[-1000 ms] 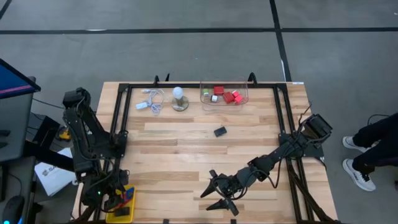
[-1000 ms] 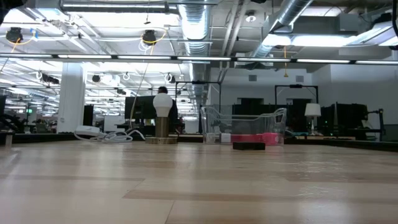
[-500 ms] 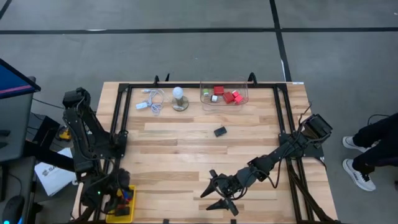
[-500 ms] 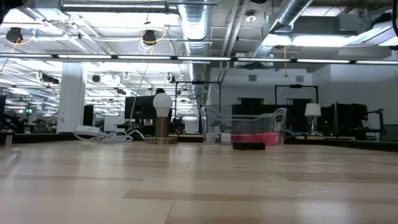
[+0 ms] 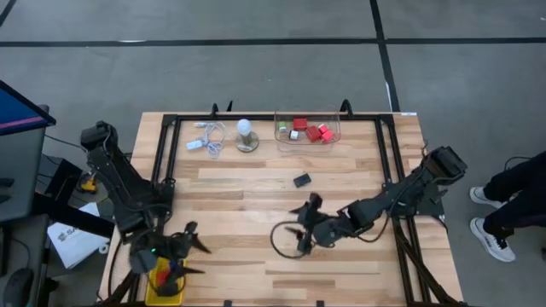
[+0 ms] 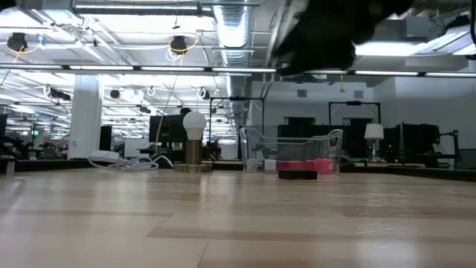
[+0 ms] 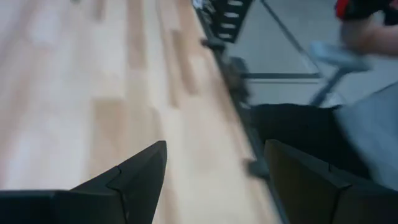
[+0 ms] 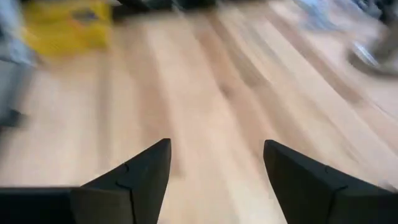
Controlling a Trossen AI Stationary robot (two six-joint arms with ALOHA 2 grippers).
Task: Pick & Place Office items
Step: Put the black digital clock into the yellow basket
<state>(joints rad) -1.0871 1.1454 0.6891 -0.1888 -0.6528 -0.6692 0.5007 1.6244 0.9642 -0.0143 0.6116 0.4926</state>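
Wooden table seen from above. Clear bin at far edge holds red, white and green office blocks. One black block lies alone mid-table, apart from bin. Right gripper hovers near table centre, fingers spread, empty. Left gripper at near left corner, fingers apart, empty, above yellow bin. White bulb and coiled cable left of clear bin.
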